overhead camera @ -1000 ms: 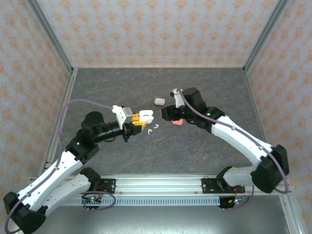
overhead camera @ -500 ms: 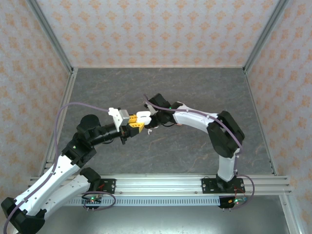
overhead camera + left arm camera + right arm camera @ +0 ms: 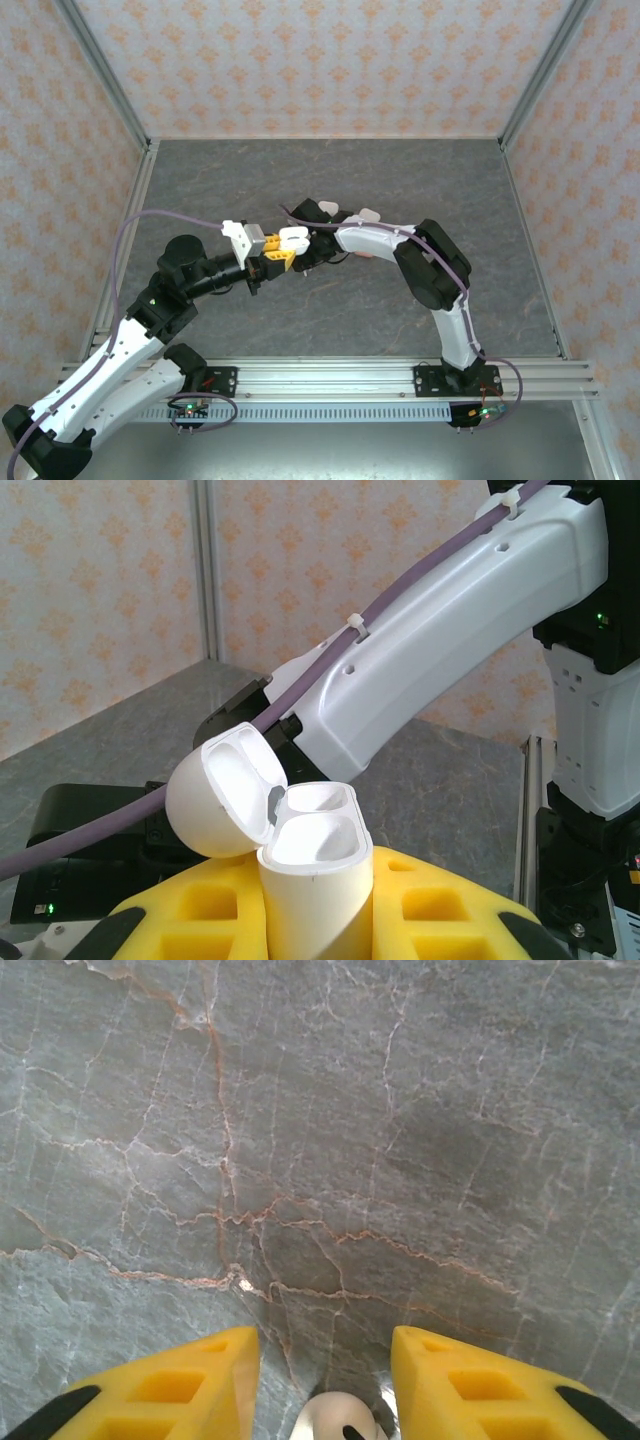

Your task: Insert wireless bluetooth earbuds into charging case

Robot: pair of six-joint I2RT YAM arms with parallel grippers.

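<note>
The right claw [image 3: 322, 1340] does not grip anything yet. Its yellow fingers [image 3: 200, 1380] stand apart above the grey marbled table [image 3: 400, 1110]. Between them, back toward the wrist, what looks like a white earbud [image 3: 336, 1418] is cut off by the frame edge. From above, the right arm [image 3: 385, 238] covers that claw and whatever lies under it. The left claw [image 3: 315, 905] is clamped on the white charging case [image 3: 312, 850], which stands upright between its pads with the lid [image 3: 222, 798] hinged open to the claw's left. The left wrist view makes out the lid's hollow and the case's rim, which are a white blob from above.
</note>
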